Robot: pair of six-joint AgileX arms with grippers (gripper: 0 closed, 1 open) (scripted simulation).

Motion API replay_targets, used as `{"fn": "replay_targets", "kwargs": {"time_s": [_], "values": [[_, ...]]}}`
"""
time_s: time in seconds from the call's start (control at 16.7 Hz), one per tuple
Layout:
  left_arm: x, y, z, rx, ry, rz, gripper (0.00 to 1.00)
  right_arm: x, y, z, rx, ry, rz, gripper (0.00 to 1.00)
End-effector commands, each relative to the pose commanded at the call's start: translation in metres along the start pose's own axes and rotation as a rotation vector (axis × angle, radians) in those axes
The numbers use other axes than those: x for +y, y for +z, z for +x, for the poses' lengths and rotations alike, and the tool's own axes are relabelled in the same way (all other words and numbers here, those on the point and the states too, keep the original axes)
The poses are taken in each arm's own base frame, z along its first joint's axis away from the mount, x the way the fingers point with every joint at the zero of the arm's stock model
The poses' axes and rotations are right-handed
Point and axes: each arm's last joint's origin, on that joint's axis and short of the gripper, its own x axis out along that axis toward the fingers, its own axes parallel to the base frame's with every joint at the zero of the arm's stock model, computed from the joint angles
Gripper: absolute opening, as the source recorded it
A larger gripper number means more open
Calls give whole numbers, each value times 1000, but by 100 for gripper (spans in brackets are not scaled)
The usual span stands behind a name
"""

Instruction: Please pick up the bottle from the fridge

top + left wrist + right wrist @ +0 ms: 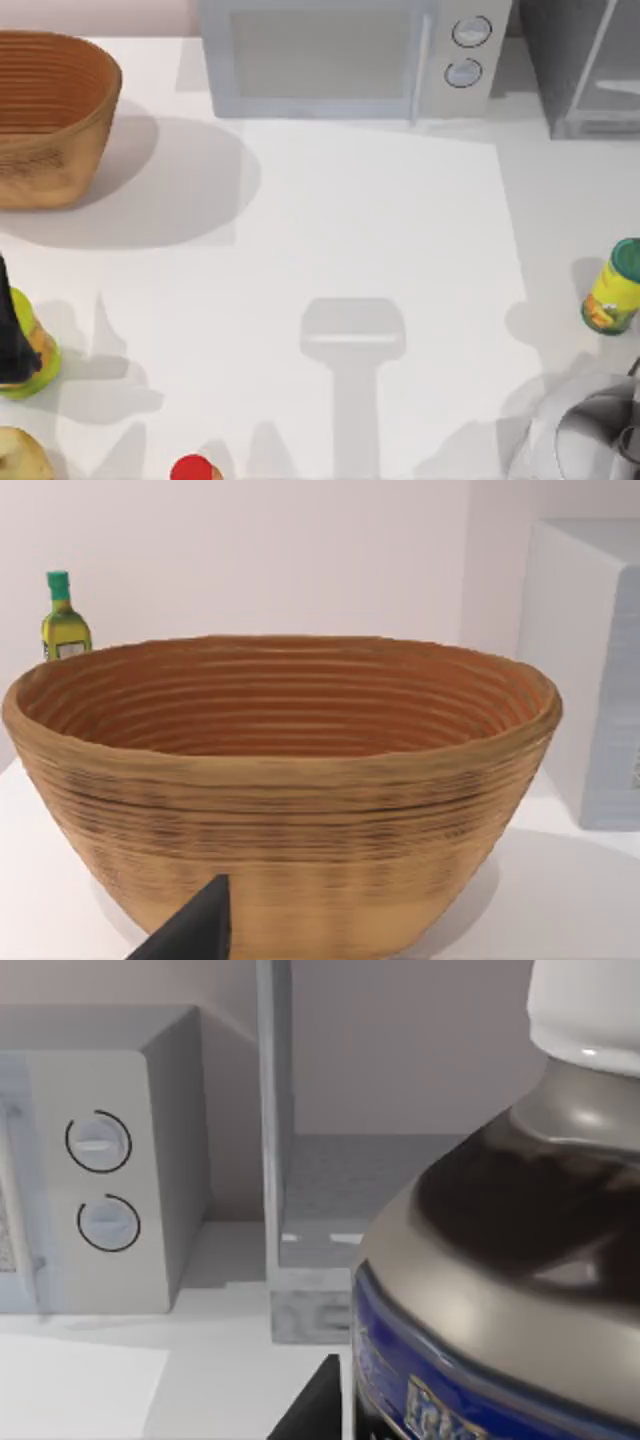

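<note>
White tabletop [380, 240] stretches wide and bare through its middle, with everything else pushed to the edges. At the back edge stands a light grey microwave with two round knobs [340, 55]; to its right, in the back right corner, is the dark grey fridge with a pale frame [590, 65], its open compartment looking empty in the right wrist view. A ribbed brown woven basket [45, 115] sits at the back left, and its inside is empty in the left wrist view. Along the left edge stands a yellow-green bottle [30, 350] partly covered by the left gripper [10, 335]; whether that gripper's fingers are apart cannot be told. A yellow-green container with a teal lid [612, 287] stands near the right edge. A red cap [192, 469] pokes in at the front edge. Very close to the right wrist camera is the dark brown bottle with a white screw cap [510, 1260], outside the fridge; it seems to be held by the right gripper [330, 1405], though the grip is hidden.
</note>
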Motion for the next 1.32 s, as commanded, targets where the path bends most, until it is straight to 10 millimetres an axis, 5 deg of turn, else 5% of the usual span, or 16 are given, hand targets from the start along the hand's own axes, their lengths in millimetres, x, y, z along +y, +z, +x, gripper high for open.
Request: {"fn": "replay_targets", "kwargs": {"time_s": [0.36, 0.66, 0.96, 1.32], "values": [[0, 0, 0, 0, 0, 0, 100, 11, 58, 15, -119, -55, 15, 0], [0, 0, 0, 0, 0, 0, 100, 51, 85, 62, -92, -84, 47, 0], [0, 0, 0, 0, 0, 0, 100, 137, 52, 101, 35, -84, -6, 0], [0, 0, 0, 0, 0, 0, 100, 242, -2, 82, 53, -35, -60, 0]]}}
